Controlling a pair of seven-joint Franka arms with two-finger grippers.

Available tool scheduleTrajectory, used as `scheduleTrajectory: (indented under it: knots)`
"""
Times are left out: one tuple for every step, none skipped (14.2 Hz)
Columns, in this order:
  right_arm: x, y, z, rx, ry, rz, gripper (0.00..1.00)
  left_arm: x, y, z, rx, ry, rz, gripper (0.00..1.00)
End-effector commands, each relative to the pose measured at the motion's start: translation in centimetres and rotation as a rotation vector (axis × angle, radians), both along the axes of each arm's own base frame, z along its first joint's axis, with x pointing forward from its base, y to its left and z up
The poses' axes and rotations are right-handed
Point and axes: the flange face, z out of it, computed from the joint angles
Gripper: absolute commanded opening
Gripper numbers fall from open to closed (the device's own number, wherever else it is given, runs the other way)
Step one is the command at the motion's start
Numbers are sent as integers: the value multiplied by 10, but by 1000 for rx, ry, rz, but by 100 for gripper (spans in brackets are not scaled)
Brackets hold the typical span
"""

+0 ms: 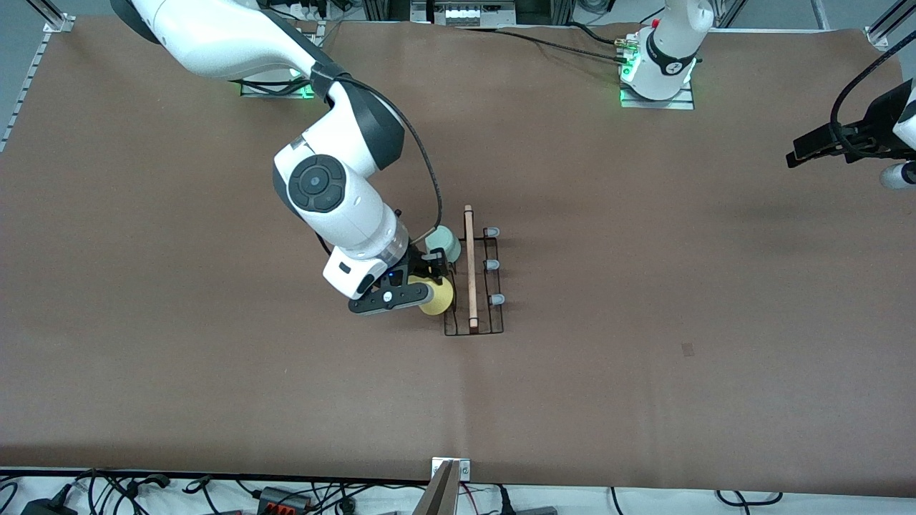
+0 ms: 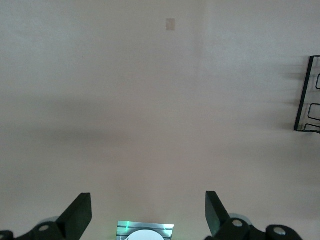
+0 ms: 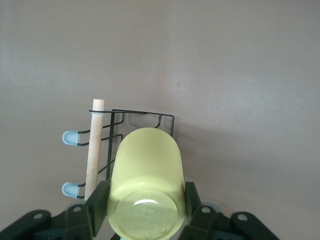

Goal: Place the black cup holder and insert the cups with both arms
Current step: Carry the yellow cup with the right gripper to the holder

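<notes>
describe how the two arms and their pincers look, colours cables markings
Both arms have glossy white shells with dark grey-black joint sections. The right arm has a round dark cap on its joint and a black cable looping alongside. Both bases glow green. The right pincer and left pincer are black, with flat fingers.

Thin black wire rack (image 1: 474, 286) (light wooden handle (image 1: 470, 268)), smooth glossy yellow cup (image 3: 145, 192), matt brown table covering (image 1: 644, 286)

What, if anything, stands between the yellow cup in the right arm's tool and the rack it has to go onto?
Nothing visible does. The right tool holds the yellow cup right at the rack, on the side toward the right arm's end. The green cup sits on that side too, farther from the front camera, clear of it.
</notes>
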Motion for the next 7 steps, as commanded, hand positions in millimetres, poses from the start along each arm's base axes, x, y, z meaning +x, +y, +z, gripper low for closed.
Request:
scheduleTrajectory:
  knots:
    - [-4, 19, -12, -19, -33, 6, 16, 3, 4, 1, -19, 5, -8, 100]
    - [-6, 22, -17, -20, -30, 9, 16, 4, 4, 1, -18, 2, -8, 100]
    - [-5, 22, -20, -19, -29, 9, 16, 4, 4, 2, -16, 0, -7, 100]
    - [-5, 22, -21, -16, -32, 8, 16, 6, 4, 1, -16, 0, -7, 100]
    - [-4, 23, -26, -14, -30, 8, 16, 7, 4, 0, -16, 3, -7, 100]
    - [-3, 23, -29, -10, -32, 7, 16, 7, 4, 0, -17, 2, -8, 100]
    - [-5, 26, -33, -12, -31, 12, 16, 7, 4, 0, -17, 3, -7, 100]
